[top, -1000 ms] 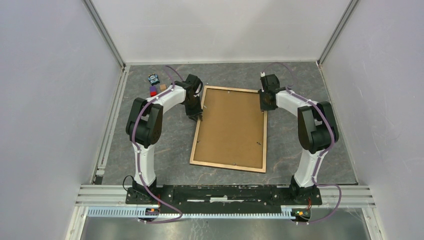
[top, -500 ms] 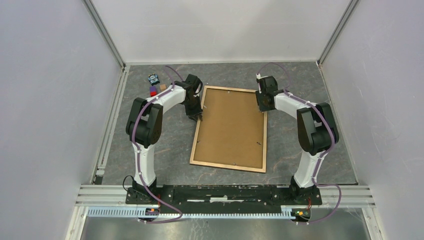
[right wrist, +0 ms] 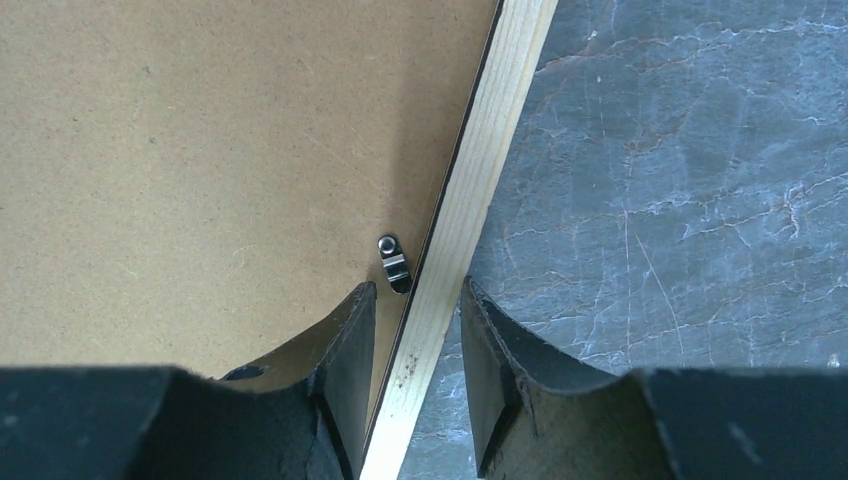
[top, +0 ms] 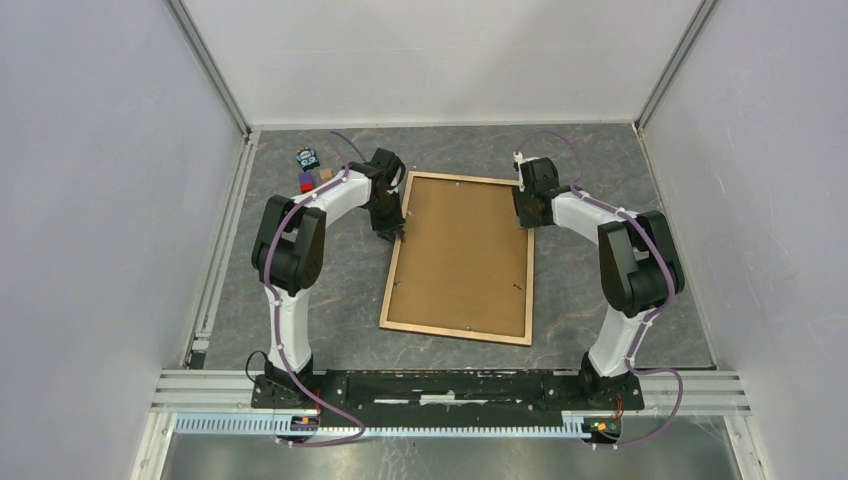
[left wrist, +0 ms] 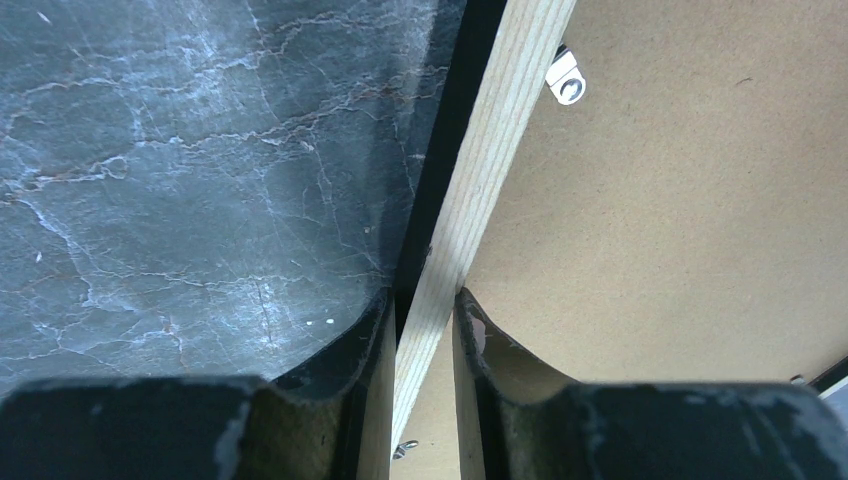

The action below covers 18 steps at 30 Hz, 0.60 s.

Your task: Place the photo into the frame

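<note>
The frame (top: 455, 332) lies back-up on the dark marble table, its light wood rails around a brown backing board (top: 462, 255). My left gripper (top: 395, 232) is shut on the frame's left rail (left wrist: 500, 120); in the left wrist view both fingers (left wrist: 375, 335) press the rail. My right gripper (top: 527, 218) stands open astride the right rail (right wrist: 490, 130), with a gap on each side of the wood. A metal clip (right wrist: 393, 260) sits on the board just ahead of its fingers (right wrist: 352, 330). The photo is out of view.
Small items lie at the back left: a blue object (top: 307, 158), a red and purple block (top: 305, 183) and a tiny brown block (top: 326, 174). White walls close in the table on three sides, with a metal rail (top: 225, 240) along the left edge.
My right gripper has opened off the frame's right rail and its wrist has shifted slightly. The left gripper and the frame have not moved.
</note>
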Tool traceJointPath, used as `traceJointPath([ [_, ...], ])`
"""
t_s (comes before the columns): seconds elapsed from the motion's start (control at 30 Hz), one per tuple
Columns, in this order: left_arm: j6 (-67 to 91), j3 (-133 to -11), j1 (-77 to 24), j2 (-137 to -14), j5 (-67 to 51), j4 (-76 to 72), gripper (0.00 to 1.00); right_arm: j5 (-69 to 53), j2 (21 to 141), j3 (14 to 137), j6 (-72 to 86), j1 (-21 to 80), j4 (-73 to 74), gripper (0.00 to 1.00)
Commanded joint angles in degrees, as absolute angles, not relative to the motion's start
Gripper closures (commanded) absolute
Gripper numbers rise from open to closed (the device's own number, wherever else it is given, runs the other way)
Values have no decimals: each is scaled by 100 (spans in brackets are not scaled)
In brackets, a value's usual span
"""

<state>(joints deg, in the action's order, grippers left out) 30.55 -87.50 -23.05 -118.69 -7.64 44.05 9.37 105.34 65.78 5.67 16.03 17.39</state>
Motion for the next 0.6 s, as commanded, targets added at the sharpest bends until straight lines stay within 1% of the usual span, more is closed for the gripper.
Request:
traceJointPath([
  [0.0,3358,-8851,-2374,-12069,-1095,4205,72,686,10844,6292,545,1575,2265,60],
  [0.1,3349,-8851,-2375,-12070,-1082,4202,72,804,11064,6394,565,1560,2168,62],
  [0.27,3360,-8863,-2374,-12083,-1092,4202,72,922,11079,6286,654,1564,1961,72],
  [0.4,3366,-8860,-2373,-12081,-1126,4206,73,983,11059,6219,616,1564,1791,86],
  [0.43,3364,-8859,-2377,-12076,-1121,4204,73,973,11070,6212,590,1560,1762,88],
  [0.47,3362,-8864,-2373,-12077,-1124,4208,73,941,11094,6241,584,1562,1796,88],
  [0.5,3358,-8860,-2373,-12079,-1105,4205,73,910,11085,6268,587,1562,1855,86],
  [0.57,3352,-8864,-2378,-12077,-1103,4203,73,818,10961,6235,619,1571,1933,77],
])
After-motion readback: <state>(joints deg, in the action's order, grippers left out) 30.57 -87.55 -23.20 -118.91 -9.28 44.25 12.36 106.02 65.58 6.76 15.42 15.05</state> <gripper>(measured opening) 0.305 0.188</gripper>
